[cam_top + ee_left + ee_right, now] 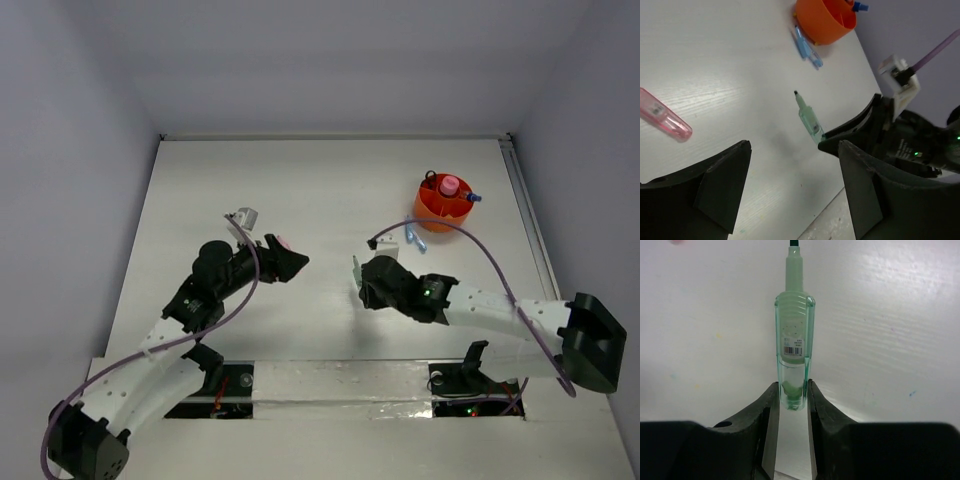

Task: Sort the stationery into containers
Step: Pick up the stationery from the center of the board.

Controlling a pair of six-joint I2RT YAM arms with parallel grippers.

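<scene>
A green pen (794, 355) is held above the white table, tip pointing away. My right gripper (791, 400) is shut on its rear end, one finger pressed against each side. From above, that gripper (360, 278) sits mid-table with the green pen (356, 268) at its tips. My left gripper (792, 185) hangs open over bare table with nothing between its fingers. A pink pen (665, 120) lies to its left, and the green pen (809, 120) is ahead of it. The red-orange bowl (428, 210) at the back right holds a pink-capped bottle (450, 185) and other items. A blue pen (413, 238) lies beside the bowl.
Grey walls close in the table on the left, the back and the right. A rail runs along the right edge (525, 215). A purple cable (490, 255) arcs from the right arm over the table near the bowl. A taped strip (330, 380) marks the near edge.
</scene>
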